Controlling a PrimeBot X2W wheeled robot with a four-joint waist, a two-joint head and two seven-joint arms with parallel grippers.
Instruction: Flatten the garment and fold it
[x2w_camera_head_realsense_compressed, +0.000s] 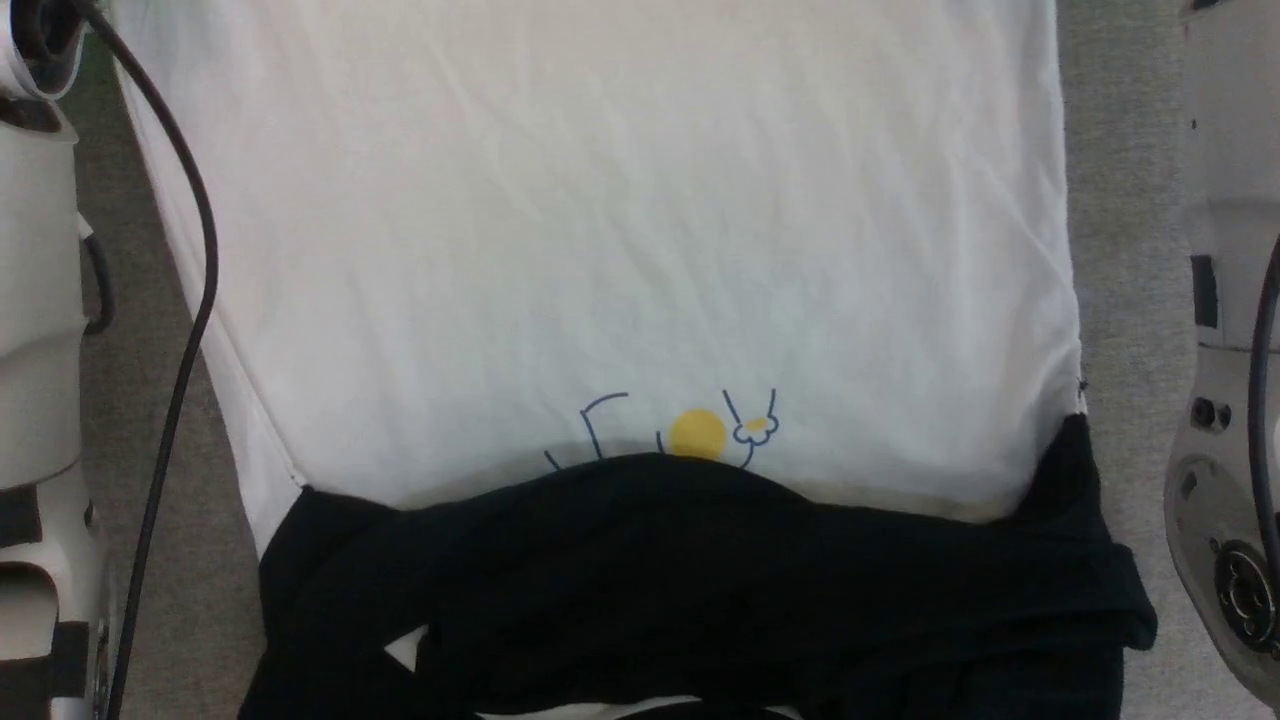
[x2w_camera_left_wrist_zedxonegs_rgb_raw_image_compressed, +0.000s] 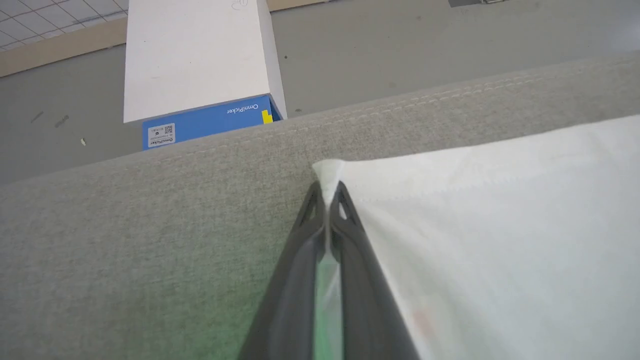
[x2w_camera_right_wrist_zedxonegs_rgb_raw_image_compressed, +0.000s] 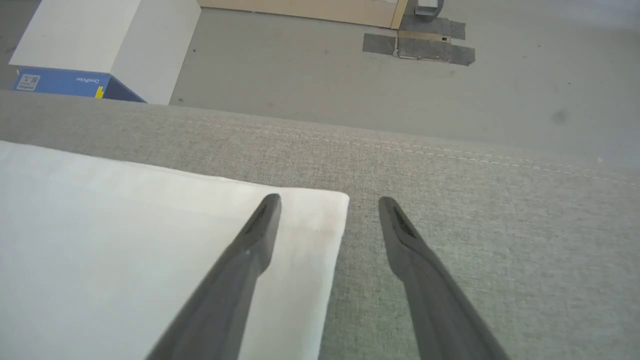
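left gripper clamped on one hem corner, right gripper spread wide at the other

the garment (x2w_camera_head_realsense_compressed: 640, 220) lay flat on a grey fabric surface (x2w_camera_left_wrist_zedxonegs_rgb_raw_image_compressed: 125, 240), its white body spread wide and only lightly creased. the black sleeves (x2w_camera_head_realsense_compressed: 700, 560) were folded across the chest at the near end in a rumpled band, and they covered the lower part of the small print (x2w_camera_head_realsense_compressed: 697, 435), leaving a yellow circle and a few thin dark lines in sight.

the head view gave the whole lie of the shirt, with a dark cable (x2w_camera_head_realsense_compressed: 195, 300) running down past its left edge, but not the far corners. those came from the wrists. in the left wrist view the left gripper (x2w_camera_left_wrist_zedxonegs_rgb_raw_image_compressed: 328, 186) was clenched on a white hem corner, the cloth puckered up between its tips. in the right wrist view the right gripper (x2w_camera_right_wrist_zedxonegs_rgb_raw_image_compressed: 329, 200) stood released, jaws wide: one finger hung over the other white corner, the other over bare grey fabric, the shirt's side edge between them. whether either tip touched the cloth could not be told.

both wrist views also took in what lay past the surface's stitched edge: a white and blue box (x2w_camera_left_wrist_zedxonegs_rgb_raw_image_compressed: 200, 122) on a grey floor (x2w_camera_right_wrist_zedxonegs_rgb_raw_image_compressed: 325, 65). the right one added dark tape patches (x2w_camera_right_wrist_zedxonegs_rgb_raw_image_compressed: 425, 47).
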